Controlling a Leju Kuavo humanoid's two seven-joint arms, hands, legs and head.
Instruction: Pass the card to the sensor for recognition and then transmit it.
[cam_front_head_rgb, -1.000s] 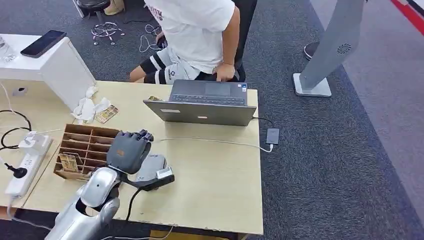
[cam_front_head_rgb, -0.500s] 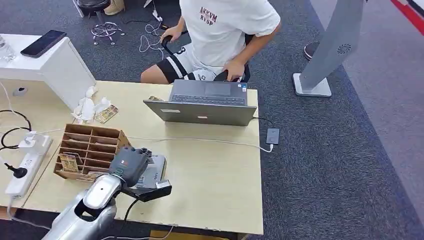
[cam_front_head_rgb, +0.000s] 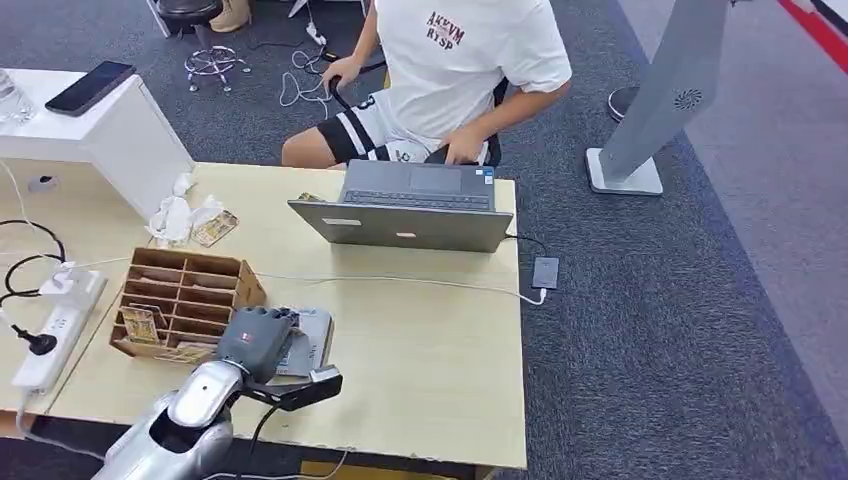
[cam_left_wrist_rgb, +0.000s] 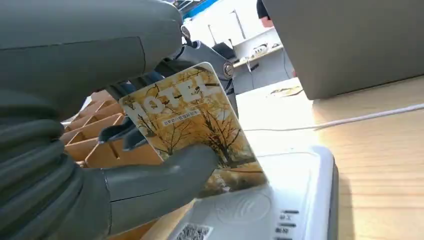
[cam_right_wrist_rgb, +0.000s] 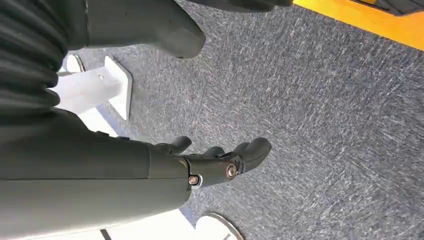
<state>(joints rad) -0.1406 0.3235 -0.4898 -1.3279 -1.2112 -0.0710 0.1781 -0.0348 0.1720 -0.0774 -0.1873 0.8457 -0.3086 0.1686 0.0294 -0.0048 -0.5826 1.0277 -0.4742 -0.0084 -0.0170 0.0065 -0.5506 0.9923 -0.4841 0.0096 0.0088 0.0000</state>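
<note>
Near the front edge of the tabletop (cam_front_head_rgb: 420, 380), the left hand (cam_front_head_rgb: 256, 342) pinches the card (cam_left_wrist_rgb: 192, 127) between thumb and fingers, its lower edge touching or just above the sensor (cam_left_wrist_rgb: 280, 200) (contact itself not resolvable). Step in hand, as judged: presenting card for reading. Next move calls for lifting it clear and passing it on, probably to the wooden organizer. Beside the sensor stands a wooden organizer (cam_front_head_rgb: 180, 300). Right hand (cam_right_wrist_rgb: 220, 160) hangs over carpet, fingers loosely apart, holding nothing.
</note>
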